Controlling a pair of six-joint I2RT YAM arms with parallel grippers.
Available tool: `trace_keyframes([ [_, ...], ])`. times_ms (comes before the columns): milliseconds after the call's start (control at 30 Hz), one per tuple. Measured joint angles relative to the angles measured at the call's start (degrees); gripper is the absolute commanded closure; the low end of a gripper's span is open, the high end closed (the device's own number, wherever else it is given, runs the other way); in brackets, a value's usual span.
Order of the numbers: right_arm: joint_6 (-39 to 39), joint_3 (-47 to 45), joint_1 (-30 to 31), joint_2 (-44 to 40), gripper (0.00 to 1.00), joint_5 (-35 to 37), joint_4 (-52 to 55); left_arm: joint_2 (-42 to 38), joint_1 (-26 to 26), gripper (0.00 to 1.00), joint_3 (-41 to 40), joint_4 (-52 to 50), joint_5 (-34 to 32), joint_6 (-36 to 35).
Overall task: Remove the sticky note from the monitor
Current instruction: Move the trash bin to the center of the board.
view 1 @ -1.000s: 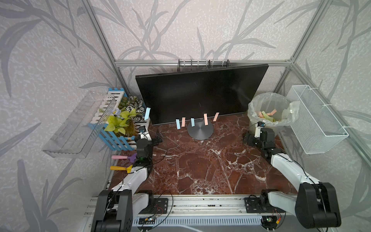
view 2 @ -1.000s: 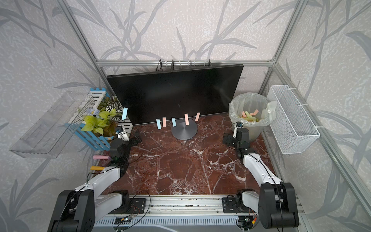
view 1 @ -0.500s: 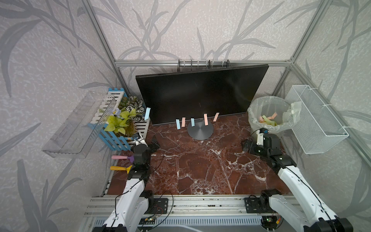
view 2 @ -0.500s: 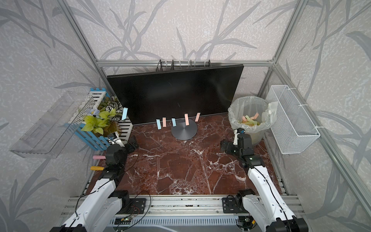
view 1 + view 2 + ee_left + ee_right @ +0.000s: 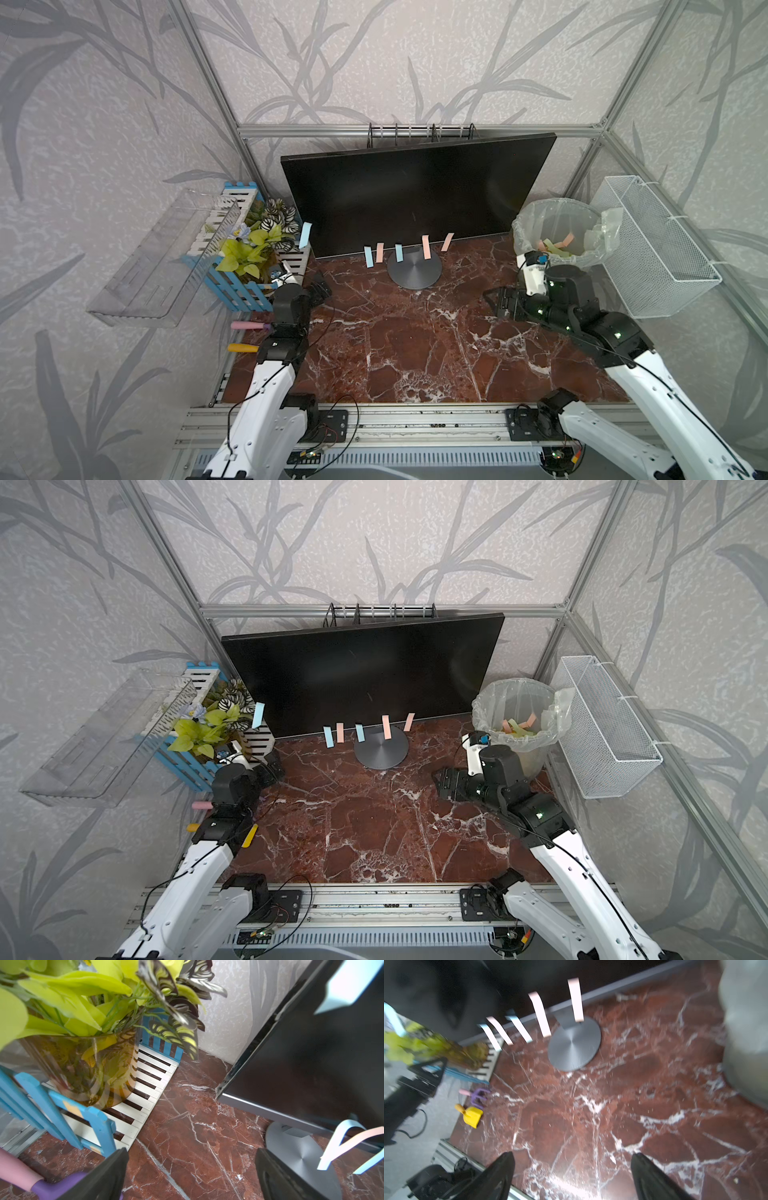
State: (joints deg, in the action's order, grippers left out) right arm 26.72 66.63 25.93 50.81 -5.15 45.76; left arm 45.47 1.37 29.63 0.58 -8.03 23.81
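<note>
Short of the monitor (image 5: 415, 195), right gripper (image 5: 493, 303) is hovering jaws apart, empty; yanking a sticky note (image 5: 447, 242) could tip it.

The monitor (image 5: 415, 199) is a wide, dark, black screen with a thin bezel, upright on a round grey disc stand (image 5: 414, 272). In both top views its top edge slopes up to the right. Its lower left corner lies just ahead of the jaws of the left gripper (image 5: 191, 1167), not touching them. Five sticky notes (image 5: 399, 252), blue and pink strips, hang along its lower edge, well ahead of the jaws of the right gripper (image 5: 571, 1167). A sixth blue note (image 5: 305, 235) sticks out from the screen's left edge, up beyond the left jaws.
</note>
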Motion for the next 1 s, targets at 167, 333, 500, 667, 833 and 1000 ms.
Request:
trace_keyframes([
  [167,-6.5,17.2,-1.0,10.8,0.07,7.8,3.1,2.0,0.1,0.00,2.0,-1.5,1.1,0.3],
  [333,-12.5,25.7,-7.3,21.4,0.07,11.0,6.8,2.3,0.1,0.00,2.4,-2.2,1.7,0.2],
  [500,-16.1,29.8,-12.6,29.0,0.08,11.6,11.1,2.3,0.1,0.00,2.4,-2.3,2.3,0.2],
  [667,-18.8,32.3,-13.8,33.0,0.12,12.7,13.0,2.3,0.1,0.00,2.6,-2.3,2.6,0.2],
  [833,-20.8,33.7,-15.0,36.3,0.19,13.8,13.9,2.3,0.1,0.00,2.6,-2.3,3.0,0.2],
  [1000,-21.9,33.7,-16.2,39.4,0.32,15.2,14.6,2.2,0.1,0.00,2.6,-2.3,3.2,0.2],
])
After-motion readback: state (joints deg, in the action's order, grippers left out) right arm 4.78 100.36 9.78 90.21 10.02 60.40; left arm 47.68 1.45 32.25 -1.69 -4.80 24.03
